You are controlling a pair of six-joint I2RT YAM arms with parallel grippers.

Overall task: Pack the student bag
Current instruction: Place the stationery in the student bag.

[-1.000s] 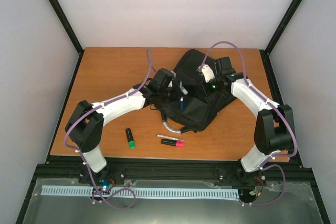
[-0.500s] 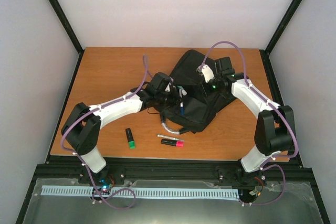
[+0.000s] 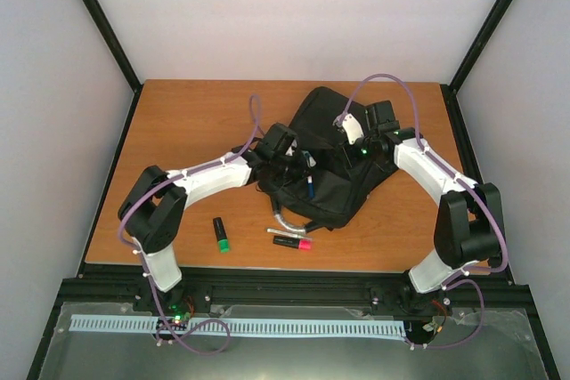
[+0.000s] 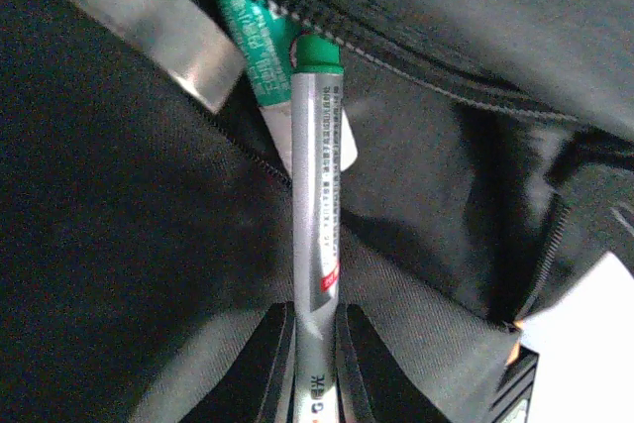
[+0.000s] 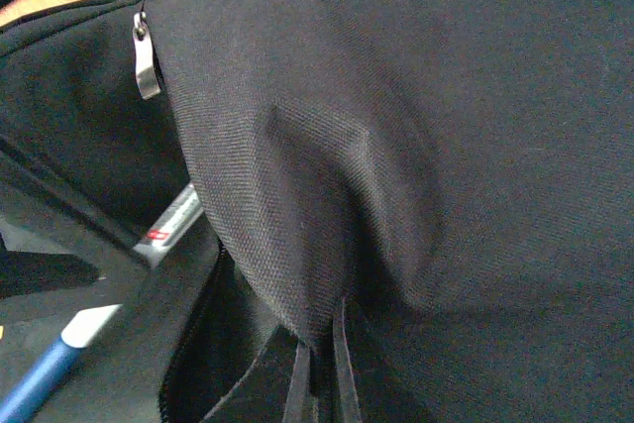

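Student bag point(image 3: 334, 166) is plain black with a fine woven texture close up, a grey-silver loop handle point(image 3: 281, 217) at its lower-left edge and a silver zip pull point(image 5: 147, 52) upper left in the right wrist view. Table point(image 3: 187, 122) is orange-brown wood grain; on it a black highlighter point(image 3: 220, 234) with green end, a black marker point(image 3: 292, 242) with pink end and a thin silver-white pen point(image 3: 287, 232). Centre of the left wrist view: silver marker point(image 4: 317, 195) with green cap and dark print, green-and-white label point(image 4: 260, 47) behind; arms point(image 3: 209, 175) white with black joints, cables point(image 3: 383, 76) purple.
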